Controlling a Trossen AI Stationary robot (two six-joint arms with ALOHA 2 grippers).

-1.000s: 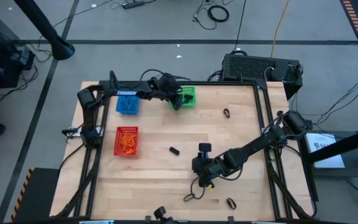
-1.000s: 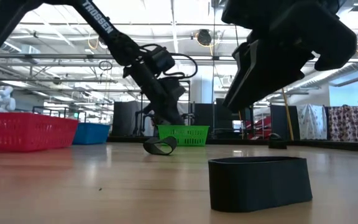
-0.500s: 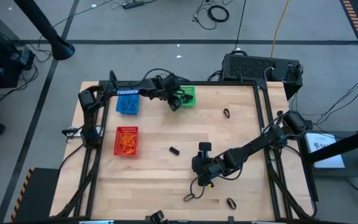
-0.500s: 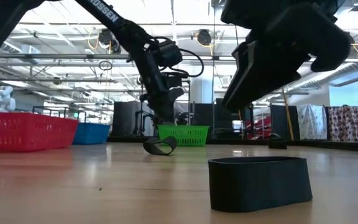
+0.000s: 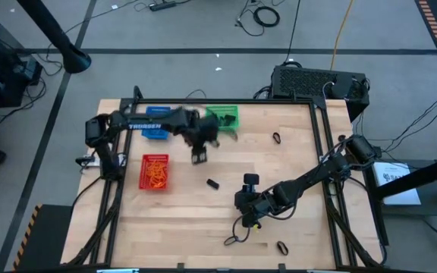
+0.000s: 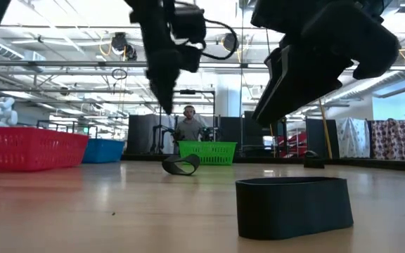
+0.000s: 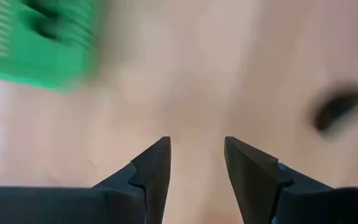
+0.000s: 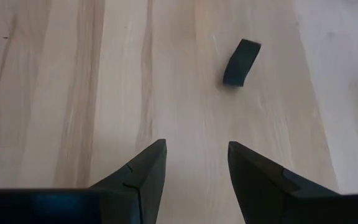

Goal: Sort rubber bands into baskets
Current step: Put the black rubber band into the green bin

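Wooden bench [image 5: 294, 155] framed by dark rails, with three mesh baskets toward its far-left part: green basket [image 5: 224, 116] at the far edge, blue basket [image 5: 153, 131] beside it and mostly covered by the left arm, red basket [image 5: 155, 171] nearer, filled with orange rubber bands [image 5: 155, 174]. Loose black rubber bands scattered over bare wood: one mid-bench [image 5: 212, 183], one toward the far right [image 5: 276, 138], one near the front edge [image 5: 282, 248]. Black rubber band [image 5: 235, 236] lying on the wood just beside the right arm. Dark vented box [image 5: 319, 82] off the far edge; cables across the floor beyond. Left pincer [image 5: 199, 155] hanging above bare wood between the green basket and the mid-bench black band, fingers [image 7: 156, 167] spread apart, nothing between them, touching nothing. Right pincer [image 8: 194, 163] low over the wood in the front middle of the bench, fingers likewise parted and empty, a black band [image 8: 241, 61] lying ahead of it, well apart. Nothing standing between either pincer and the nearest loose band. From bench height, a black band [image 6: 293, 205] large in the foreground, another [image 6: 181, 164] farther back before the green basket, a person visible in the room behind. Left wrist picture smeared: green basket and a dark band only rough blurs there. Contents of blue basket impossible to make out; black bands in the green one.
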